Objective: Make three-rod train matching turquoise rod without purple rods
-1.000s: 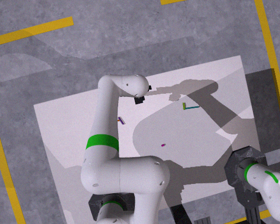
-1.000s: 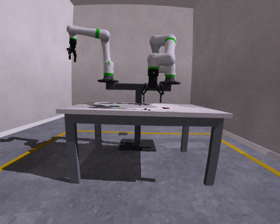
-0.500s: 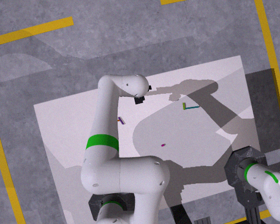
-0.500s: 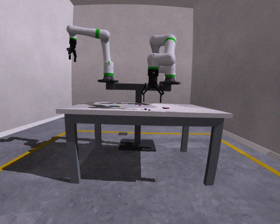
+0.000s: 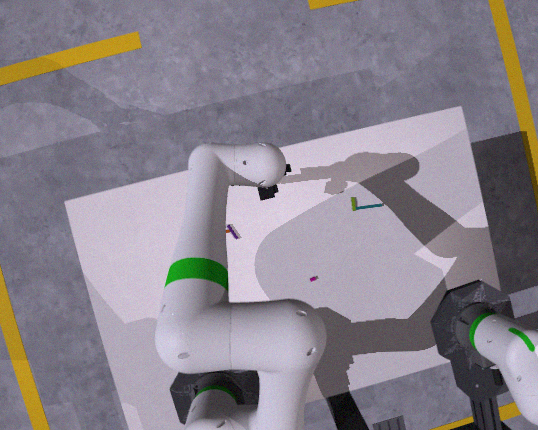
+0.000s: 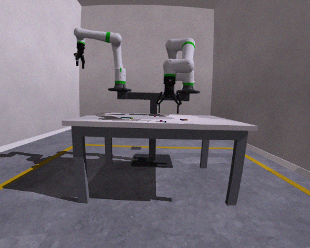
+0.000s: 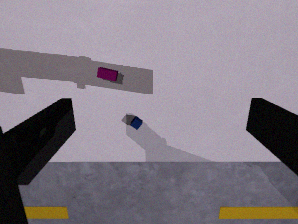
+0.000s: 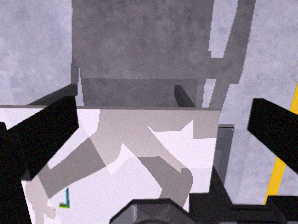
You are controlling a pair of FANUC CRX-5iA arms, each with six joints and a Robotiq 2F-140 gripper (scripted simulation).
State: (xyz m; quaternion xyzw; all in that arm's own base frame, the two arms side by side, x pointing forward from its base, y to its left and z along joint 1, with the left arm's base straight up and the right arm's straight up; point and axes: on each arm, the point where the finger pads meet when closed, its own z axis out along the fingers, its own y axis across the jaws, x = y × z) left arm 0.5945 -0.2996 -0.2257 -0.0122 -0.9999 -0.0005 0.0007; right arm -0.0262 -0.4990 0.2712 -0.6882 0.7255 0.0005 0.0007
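Observation:
The turquoise rod (image 5: 371,206) (image 8: 67,196) lies with one end at an end of the lime rod (image 5: 354,203) (image 8: 64,205), forming an L. A magenta rod (image 5: 313,278) (image 6: 154,116) lies alone. A second magenta rod (image 7: 107,74) (image 6: 161,120) and a small blue rod (image 7: 136,122) (image 6: 165,121) lie apart near the table edge, hidden by the arm in the top view. An orange rod (image 5: 227,231) lies against or close to a purple rod (image 5: 233,232), partly hidden by the arm. My left gripper (image 6: 169,108) (image 7: 161,114) is open above the table. My right gripper (image 6: 80,66) (image 8: 162,113) is open, much higher.
The white table (image 5: 133,240) (image 6: 163,126) carries the rods. The table's edge shows just past the blue rod in the left wrist view. The left arm (image 5: 203,215) spans the table and hides part of it. Arm shadows cross the table top.

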